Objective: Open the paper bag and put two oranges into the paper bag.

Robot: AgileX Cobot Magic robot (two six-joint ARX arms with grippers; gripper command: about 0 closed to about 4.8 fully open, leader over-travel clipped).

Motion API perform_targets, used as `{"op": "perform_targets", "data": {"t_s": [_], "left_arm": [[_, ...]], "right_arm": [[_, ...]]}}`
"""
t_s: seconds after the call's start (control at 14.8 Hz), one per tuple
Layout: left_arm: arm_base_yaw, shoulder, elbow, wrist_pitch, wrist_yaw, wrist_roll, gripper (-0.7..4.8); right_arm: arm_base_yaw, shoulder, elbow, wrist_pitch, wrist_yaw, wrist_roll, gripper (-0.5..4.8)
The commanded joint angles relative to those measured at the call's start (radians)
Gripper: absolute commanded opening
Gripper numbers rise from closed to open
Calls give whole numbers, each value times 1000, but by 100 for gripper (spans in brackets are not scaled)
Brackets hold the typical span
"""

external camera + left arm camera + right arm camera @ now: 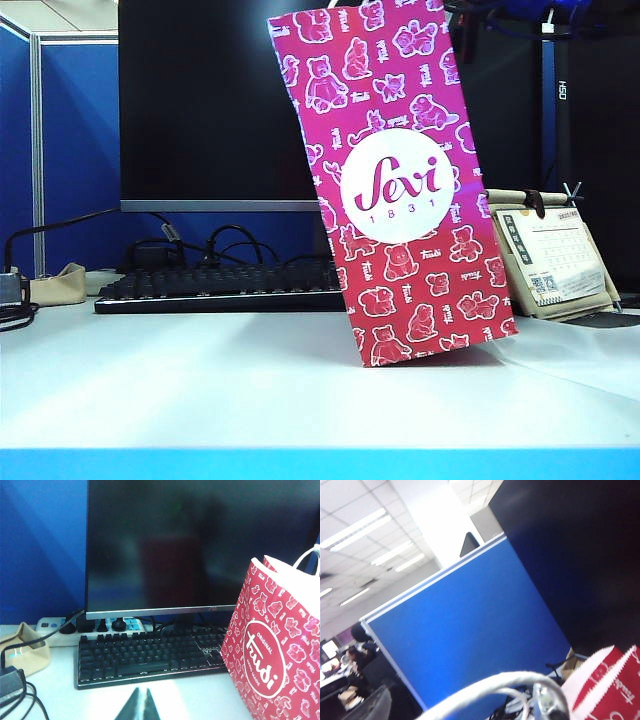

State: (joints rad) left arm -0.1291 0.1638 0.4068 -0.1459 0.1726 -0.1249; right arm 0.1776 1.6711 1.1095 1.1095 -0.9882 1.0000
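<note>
Bag (400,190): stands on the table (200,390), right of centre in the exterior view. Long axis near vertical but tilted, top leaning toward 11 o'clock, base toward 5 o'clock. Its lower left corner sits on the table; the lower right corner looks lifted slightly, with shadow beneath. The "Sevi 1831" face points at the exterior camera. Its top edge runs past the frame, so the mouth is not seen there.

Left wrist view: bag (275,655) at 4 o'clock, "Trudi" face showing, mouth up, white inside visible, a white handle (306,557) rising at its top. It stands just beside the right end of the keyboard (150,655); whether they touch I cannot tell.

Left gripper (141,706): low over the table in front of the keyboard, fingertips pressed together, holding nothing, well apart from the bag.

Right gripper (470,705): only partly seen in the exterior view, at the top edge. Its wrist view looks up at ceiling and blue partition (470,630). One dark finger (370,705) at 7 o'clock; a white handle loop (495,685) arcs across in front of the camera; the bag's zigzag rim (610,680) at 4 o'clock. Jaws stand wide; whether they grip the handle I cannot tell.

Oranges: not in any view.

Behind the bag: monitor (220,100), desk calendar (555,255) at 3 o'clock.
</note>
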Motion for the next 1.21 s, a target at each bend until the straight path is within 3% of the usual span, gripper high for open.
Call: {"op": "perform_targets", "data": {"t_s": [0.07,0.67,0.94,1.08,1.21], "left_arm": [[1,2,2,13,0,47,-6],[1,2,2,12,8,77,-5],[1,2,2,12,8,77,-5],[1,2,2,12,13,83,-5],[1,2,2,12,30,92,-5]], "right_arm": [[-37,-6,2,16,-32,2,370],[-134,-5,2,-49,-221,3,393],[-164,-6,2,14,-306,99,390],[-176,-6,2,53,-390,195,306],[-210,-6,2,90,-389,204,320]]}}
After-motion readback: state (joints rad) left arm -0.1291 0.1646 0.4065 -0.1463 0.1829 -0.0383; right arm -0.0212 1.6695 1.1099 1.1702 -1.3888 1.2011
